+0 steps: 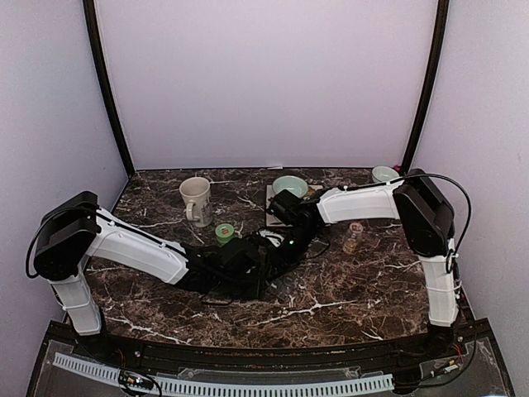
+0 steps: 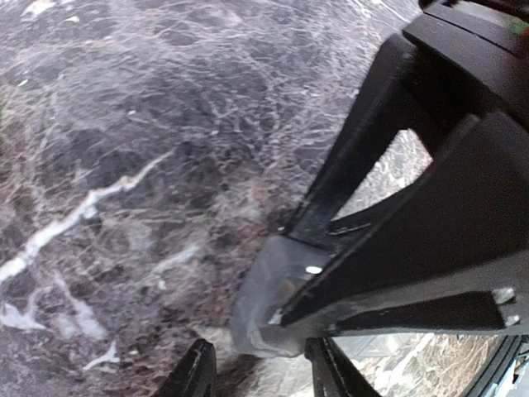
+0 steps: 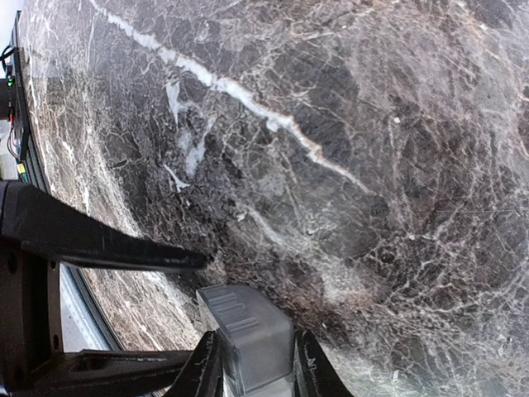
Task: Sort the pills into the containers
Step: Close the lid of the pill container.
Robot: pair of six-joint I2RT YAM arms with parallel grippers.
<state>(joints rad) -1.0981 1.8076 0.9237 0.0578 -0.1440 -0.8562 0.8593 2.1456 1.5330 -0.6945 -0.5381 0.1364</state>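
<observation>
Right fingers (image 3: 208,368) are clamped on the containers (image 3: 248,331); left fingers (image 2: 196,374) straddle one end, grip not determinable; advise holding it level and firm when opening a lid.

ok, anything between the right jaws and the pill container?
Nothing visible. In the right wrist view the grey container sits directly between the jaws of the right gripper, which meet both its sides, just above the marble table. No pills can be made out.
</observation>
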